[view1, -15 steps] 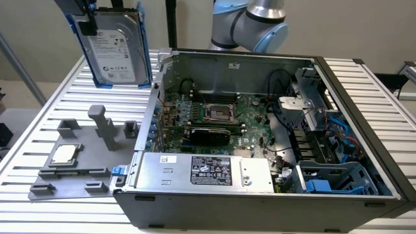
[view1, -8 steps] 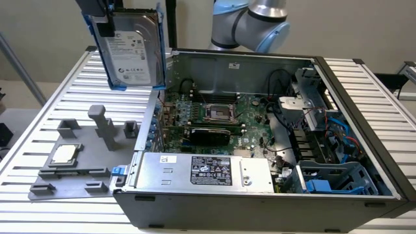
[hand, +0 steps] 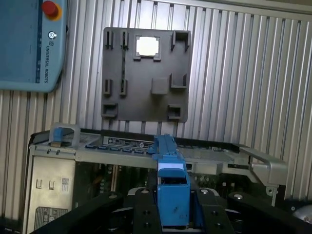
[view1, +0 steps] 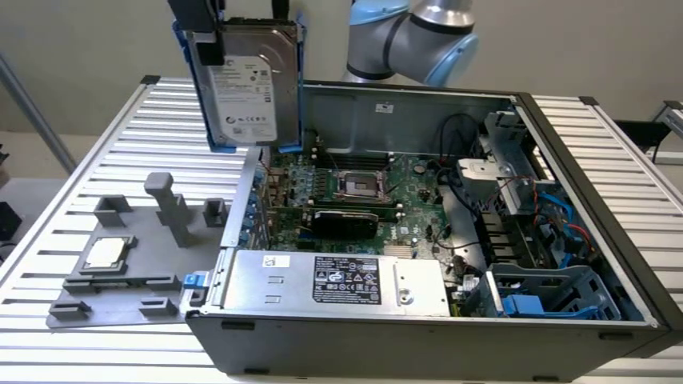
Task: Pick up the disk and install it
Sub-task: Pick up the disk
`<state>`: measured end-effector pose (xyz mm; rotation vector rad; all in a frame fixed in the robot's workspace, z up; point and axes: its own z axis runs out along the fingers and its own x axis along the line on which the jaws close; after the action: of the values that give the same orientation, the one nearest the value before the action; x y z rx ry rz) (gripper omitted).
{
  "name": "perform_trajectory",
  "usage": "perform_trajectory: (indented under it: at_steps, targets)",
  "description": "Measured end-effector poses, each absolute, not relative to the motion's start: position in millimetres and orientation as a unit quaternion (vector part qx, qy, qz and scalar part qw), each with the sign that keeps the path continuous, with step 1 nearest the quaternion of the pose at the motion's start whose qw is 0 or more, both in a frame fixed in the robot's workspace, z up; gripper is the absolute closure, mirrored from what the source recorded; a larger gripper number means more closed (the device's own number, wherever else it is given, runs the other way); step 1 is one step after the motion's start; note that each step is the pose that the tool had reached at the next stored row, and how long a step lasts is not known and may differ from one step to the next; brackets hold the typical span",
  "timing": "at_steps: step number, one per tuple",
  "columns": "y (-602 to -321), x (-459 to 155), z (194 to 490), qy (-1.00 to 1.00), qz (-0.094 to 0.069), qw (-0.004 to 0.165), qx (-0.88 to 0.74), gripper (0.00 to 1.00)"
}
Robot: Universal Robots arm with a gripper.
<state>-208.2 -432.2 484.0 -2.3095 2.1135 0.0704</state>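
Note:
The disk [view1: 245, 88], a silver-grey hard drive with a white label in a blue carrier frame, hangs upright in the air above the far corner of the open computer case [view1: 427, 336], on the exterior view's left. My gripper [view1: 243, 24] is shut on its upper end, with a black finger [view1: 206, 36] lying over the label side. In the wrist view the blue carrier edge of the disk [hand: 170, 170] runs out from my gripper [hand: 173, 212], clamped between the dark fingers [hand: 144, 209]. The disk touches neither the case nor the table.
Inside the case lie the motherboard [view1: 357, 188], a large silver box with black label [view1: 341, 280] and a blue drive cage [view1: 549, 292]. A grey fixture plate [view1: 117, 280] with a small square chip [view1: 107, 252] lies beside the case. A teach pendant [hand: 29, 44] rests on the slatted table [view1: 629, 152].

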Motion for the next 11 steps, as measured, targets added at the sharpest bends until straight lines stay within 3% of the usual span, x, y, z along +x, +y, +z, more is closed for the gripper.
perform_trajectory:
  at_steps: [11]
  targets:
    - [-449, -158, 484, 0.675, 0.023, 0.005, -0.738, 0.67]
